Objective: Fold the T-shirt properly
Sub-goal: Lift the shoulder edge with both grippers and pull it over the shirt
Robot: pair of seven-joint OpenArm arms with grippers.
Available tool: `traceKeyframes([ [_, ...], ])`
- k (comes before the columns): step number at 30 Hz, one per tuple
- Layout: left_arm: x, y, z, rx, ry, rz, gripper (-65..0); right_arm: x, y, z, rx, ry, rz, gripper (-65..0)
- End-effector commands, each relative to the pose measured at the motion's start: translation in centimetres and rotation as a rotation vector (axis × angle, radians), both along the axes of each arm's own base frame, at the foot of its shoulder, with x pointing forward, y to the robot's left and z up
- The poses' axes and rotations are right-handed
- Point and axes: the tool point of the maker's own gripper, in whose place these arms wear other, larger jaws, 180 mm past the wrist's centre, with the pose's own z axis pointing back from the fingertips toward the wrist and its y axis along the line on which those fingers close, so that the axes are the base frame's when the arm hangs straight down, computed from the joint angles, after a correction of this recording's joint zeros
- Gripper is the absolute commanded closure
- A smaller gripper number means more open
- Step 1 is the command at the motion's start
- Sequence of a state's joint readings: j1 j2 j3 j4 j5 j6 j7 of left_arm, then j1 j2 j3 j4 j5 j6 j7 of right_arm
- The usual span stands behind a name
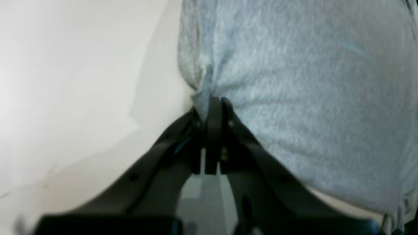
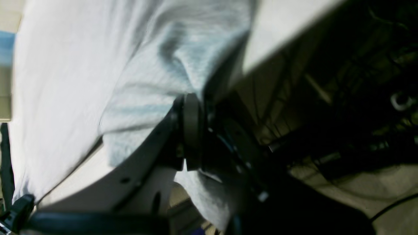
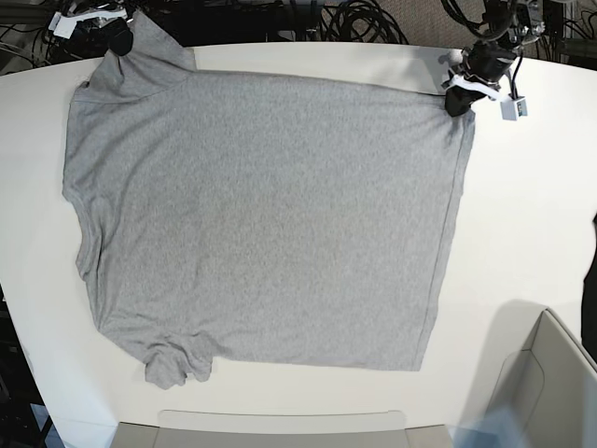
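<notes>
The heather-grey T-shirt lies spread flat on the white table, plain side up, its near-left sleeve bunched. At the far right corner of the cloth my left gripper is shut on the T-shirt's edge; the left wrist view shows its black fingers pinching a pucker of the T-shirt. At the far left, my right gripper is shut on the sleeve corner by the table's far edge. In the right wrist view its fingers clamp a fold of the T-shirt.
Tangled cables run along the floor behind the far edge of the table. A pale box stands at the near right corner. A flat grey panel lies at the near edge.
</notes>
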State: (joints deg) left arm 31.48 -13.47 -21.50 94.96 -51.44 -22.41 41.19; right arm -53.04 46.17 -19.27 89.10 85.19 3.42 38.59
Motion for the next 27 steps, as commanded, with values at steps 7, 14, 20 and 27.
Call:
traceKeyframes([
  [7,-0.3,1.0,3.4,0.061,-0.071,-0.01,0.0,0.2,-2.3,2.8,-0.076,-0.07,-0.003,0.0],
  [14,0.4,1.6,4.2,0.203,-0.049,0.018,0.0,1.8,-2.5,4.2,-0.101,-0.1,0.038,0.0],
  [20,1.6,1.4,4.9,0.264,-0.055,-0.001,0.0,3.3,-3.6,4.5,-0.182,-0.104,0.069,0.0],
  [27,3.4,0.8,4.9,0.311,-0.022,-0.024,0.0,4.6,-4.8,5.0,-0.258,-0.099,0.115,0.0],
])
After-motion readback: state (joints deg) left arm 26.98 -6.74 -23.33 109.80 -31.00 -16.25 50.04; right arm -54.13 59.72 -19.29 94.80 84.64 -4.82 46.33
